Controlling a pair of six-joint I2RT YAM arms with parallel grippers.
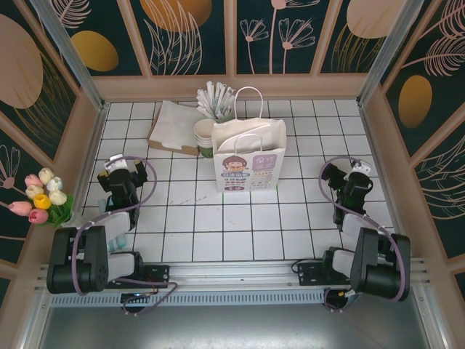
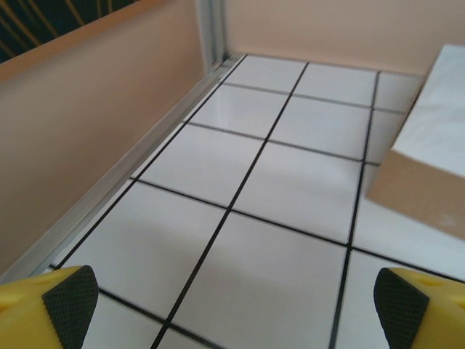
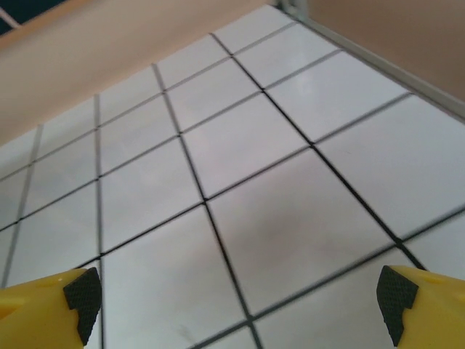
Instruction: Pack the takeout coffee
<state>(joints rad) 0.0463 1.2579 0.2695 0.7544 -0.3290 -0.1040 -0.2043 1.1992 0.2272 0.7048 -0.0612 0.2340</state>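
Takeout coffee: a small dark green cup, pale at the top, stands on the tiled table just beside the bag's far left corner. It is too small overhead for you to tell whether it touches the bag.
White paper bag: upright at mid-table with its handles raised; its interior is hard to read.
Straw holder: just behind the cup, its base hidden.
Brown carrier: left of the cup, under a white sheet.
Left gripper: jaws spread wide over bare tile, holding nothing; your view cuts the fingers off at the frame's corners.
Right gripper: equally wide and empty, well right of the bag.
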